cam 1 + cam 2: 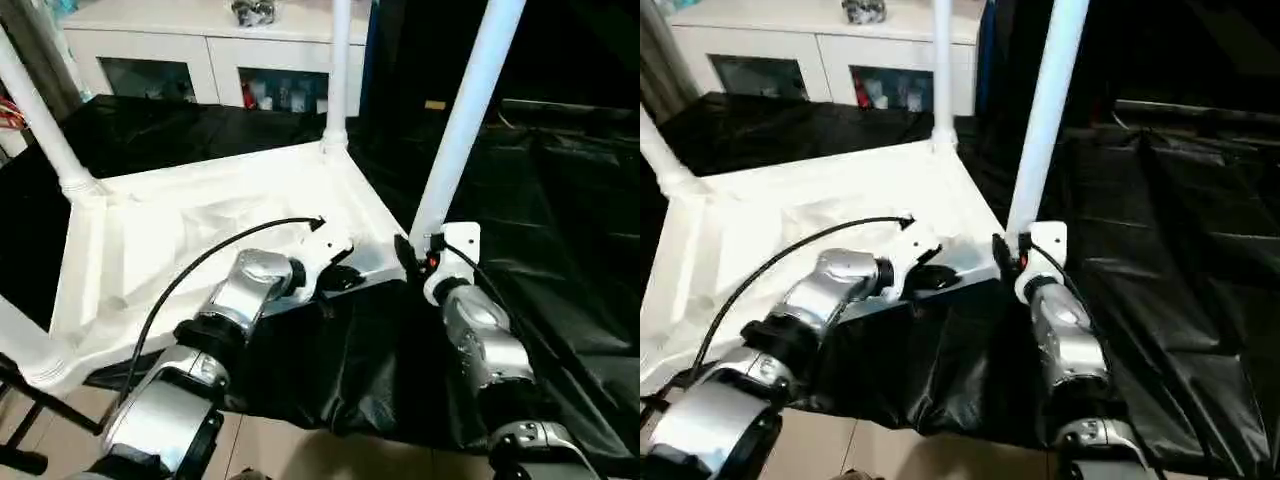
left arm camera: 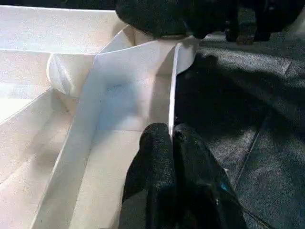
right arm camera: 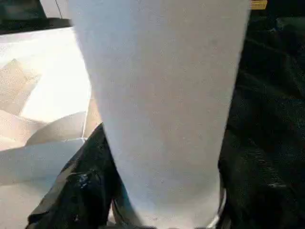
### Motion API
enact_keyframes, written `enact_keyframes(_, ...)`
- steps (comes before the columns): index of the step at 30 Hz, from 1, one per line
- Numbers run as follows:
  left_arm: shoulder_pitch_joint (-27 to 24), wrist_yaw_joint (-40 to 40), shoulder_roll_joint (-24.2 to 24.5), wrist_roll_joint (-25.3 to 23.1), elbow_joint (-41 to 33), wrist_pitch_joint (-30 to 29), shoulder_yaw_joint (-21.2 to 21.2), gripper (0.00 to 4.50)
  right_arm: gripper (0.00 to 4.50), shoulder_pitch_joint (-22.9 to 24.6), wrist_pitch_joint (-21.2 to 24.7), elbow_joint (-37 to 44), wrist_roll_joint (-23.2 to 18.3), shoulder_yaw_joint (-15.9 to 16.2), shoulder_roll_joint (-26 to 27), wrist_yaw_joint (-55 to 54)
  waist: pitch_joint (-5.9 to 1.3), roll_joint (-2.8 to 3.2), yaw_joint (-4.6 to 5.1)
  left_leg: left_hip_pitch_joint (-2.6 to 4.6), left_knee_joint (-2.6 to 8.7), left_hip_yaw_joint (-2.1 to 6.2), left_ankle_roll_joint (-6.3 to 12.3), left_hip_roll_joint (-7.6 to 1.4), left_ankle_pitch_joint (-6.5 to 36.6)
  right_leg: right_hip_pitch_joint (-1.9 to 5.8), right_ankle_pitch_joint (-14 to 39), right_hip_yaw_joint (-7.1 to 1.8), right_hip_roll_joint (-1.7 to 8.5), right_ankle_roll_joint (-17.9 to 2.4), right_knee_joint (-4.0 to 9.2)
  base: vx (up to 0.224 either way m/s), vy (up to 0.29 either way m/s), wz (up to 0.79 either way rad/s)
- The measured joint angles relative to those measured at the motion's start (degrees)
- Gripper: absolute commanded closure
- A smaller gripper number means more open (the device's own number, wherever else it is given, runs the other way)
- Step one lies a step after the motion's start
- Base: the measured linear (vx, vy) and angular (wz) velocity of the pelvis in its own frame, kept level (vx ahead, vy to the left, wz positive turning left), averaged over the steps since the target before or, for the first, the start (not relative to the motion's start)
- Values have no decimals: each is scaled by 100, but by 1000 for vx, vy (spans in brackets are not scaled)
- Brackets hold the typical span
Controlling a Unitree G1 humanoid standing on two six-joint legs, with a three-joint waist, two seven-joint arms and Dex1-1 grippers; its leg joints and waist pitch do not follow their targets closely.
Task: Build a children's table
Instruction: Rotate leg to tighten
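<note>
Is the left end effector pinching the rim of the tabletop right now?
Yes. In the left wrist view the left end effector has its two black fingers closed on the thin white edge of the tabletop.

Head pair: above, facing down-forward; both share table [image 1: 200,230], leg [image 1: 460,130] at 1 o'clock.
Left wrist: close on rim [image 2: 172,86].
Right wrist: pressed near leg.
</note>
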State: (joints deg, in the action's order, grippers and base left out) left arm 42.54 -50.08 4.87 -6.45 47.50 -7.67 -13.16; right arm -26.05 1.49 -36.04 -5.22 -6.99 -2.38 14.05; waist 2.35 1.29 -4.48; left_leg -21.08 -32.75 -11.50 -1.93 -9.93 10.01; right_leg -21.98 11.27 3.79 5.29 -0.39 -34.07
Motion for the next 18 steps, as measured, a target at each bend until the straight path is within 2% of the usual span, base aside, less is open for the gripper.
enact_keyframes(2,-52,-171,69,9,-94,8,-4,450,105,88,23,132,-6,14,-20,211,0,0,6,-3,6,0,0,0,1,-2,1,1,0,2,5,0,0,0)
enact_keyframes(3,-104,-318,140,30,-175,20,-4,450,79,172,24,232,-13,55,-75,429,0,0,24,-5,9,0,1,0,1,-5,2,2,-1,3,8,0,0,0)
enact_keyframes(4,-144,-413,188,56,-229,40,-4,450,73,229,42,305,-27,106,-159,661,0,0,38,-7,10,0,2,0,2,-6,4,3,-1,5,8,0,0,0)
enact_keyframes(7,-185,-651,308,124,-285,66,-7,450,73,353,87,452,-143,235,-379,1233,1,0,80,-10,17,0,4,-2,2,-11,7,8,-1,10,8,0,0,0)
enact_keyframes(11,-326,-1190,562,234,-458,137,-37,450,73,582,236,731,-371,504,-1003,2512,3,-3,84,-16,16,0,8,-6,-1,-14,8,14,-3,11,6,0,0,0)
enact_keyframes(15,-387,-1724,795,287,-606,142,-91,450,73,715,485,984,-492,678,-1465,3586,10,-11,27,-15,11,0,4,-9,0,-14,7,15,-3,9,-1,0,0,0)
enact_keyframes(16,-387,-1835,839,297,-625,142,-124,450,99,731,545,1028,-545,717,-1561,3787,11,-8,4,-16,7,0,4,-9,0,-14,6,14,-3,9,-2,0,0,0)
enact_keyframes(18,-387,-2130,983,347,-636,183,-198,450,106,740,650,1097,-646,893,-1889,4412,13,-9,-51,-16,5,-1,3,-8,0,-13,6,12,-2,8,-2,0,0,0)
